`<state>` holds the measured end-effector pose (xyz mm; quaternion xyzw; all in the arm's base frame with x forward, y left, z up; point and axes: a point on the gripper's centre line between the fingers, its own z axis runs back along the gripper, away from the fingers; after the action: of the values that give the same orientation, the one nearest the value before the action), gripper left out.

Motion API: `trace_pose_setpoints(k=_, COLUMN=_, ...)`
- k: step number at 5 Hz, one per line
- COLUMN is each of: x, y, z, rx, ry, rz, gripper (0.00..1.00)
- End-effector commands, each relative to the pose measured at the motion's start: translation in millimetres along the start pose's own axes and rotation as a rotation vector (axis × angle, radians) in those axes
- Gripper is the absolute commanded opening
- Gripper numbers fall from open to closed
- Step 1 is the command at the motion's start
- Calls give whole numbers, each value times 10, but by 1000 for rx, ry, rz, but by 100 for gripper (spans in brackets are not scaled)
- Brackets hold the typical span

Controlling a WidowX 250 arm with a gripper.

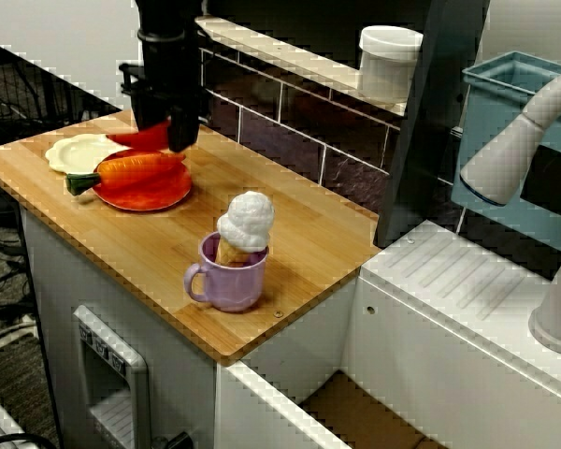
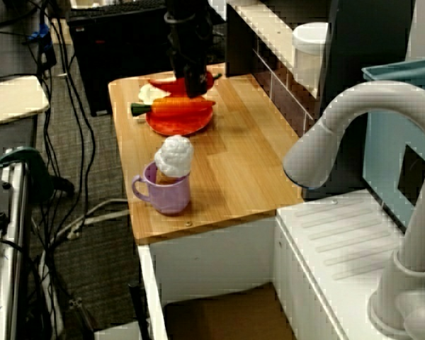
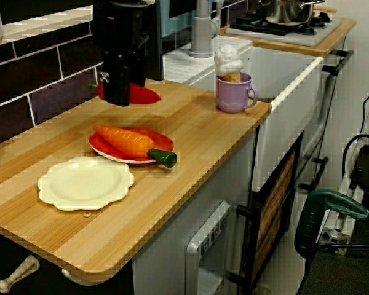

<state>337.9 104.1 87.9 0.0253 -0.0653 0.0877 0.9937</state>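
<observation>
My black gripper (image 1: 171, 131) hangs over the back left of the wooden counter (image 1: 290, 234), shut on a red toy pepper (image 1: 138, 138). The pepper sticks out sideways from the fingers, just behind the red plate (image 1: 145, 195). An orange carrot (image 1: 136, 169) with a green top lies on that plate. In the view from the sink side, the gripper (image 2: 191, 83) and pepper (image 2: 168, 86) stand just beyond the carrot (image 2: 177, 106). From the plate end, the gripper (image 3: 119, 93) holds the pepper (image 3: 142, 95) low over the wood; I cannot tell whether it touches.
A cream scalloped plate (image 3: 85, 182) lies beside the red plate (image 3: 104, 145) near the counter's end. A purple mug (image 1: 229, 274) holding a white ice-cream cone (image 1: 246, 223) stands near the front edge. The tiled back wall (image 1: 290, 131), a white jar (image 1: 388, 61) and a grey tap (image 2: 354, 134) are nearby.
</observation>
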Motion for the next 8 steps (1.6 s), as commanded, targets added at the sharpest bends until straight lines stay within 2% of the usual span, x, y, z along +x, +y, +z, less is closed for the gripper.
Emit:
trace_pose_setpoints(k=1, x=-69, y=522, z=480, rx=103, ry=-194, rz=-171, gripper=0)
trace_pose_setpoints(k=2, x=-147, y=867, z=510, rx=104, ry=-238, rz=-185, gripper=0)
trace_pose_setpoints(k=3, x=-179, y=1101, z=478, rx=83, ry=-246, rz=-188, gripper=0)
trace_pose_setpoints(k=5, x=-184, y=1154, z=251, rx=134, ry=-236, rz=-192, gripper=0)
trace_pose_setpoints(k=8, x=-59, y=1028, z=-14, rx=168, ry=-232, rz=-189, gripper=0)
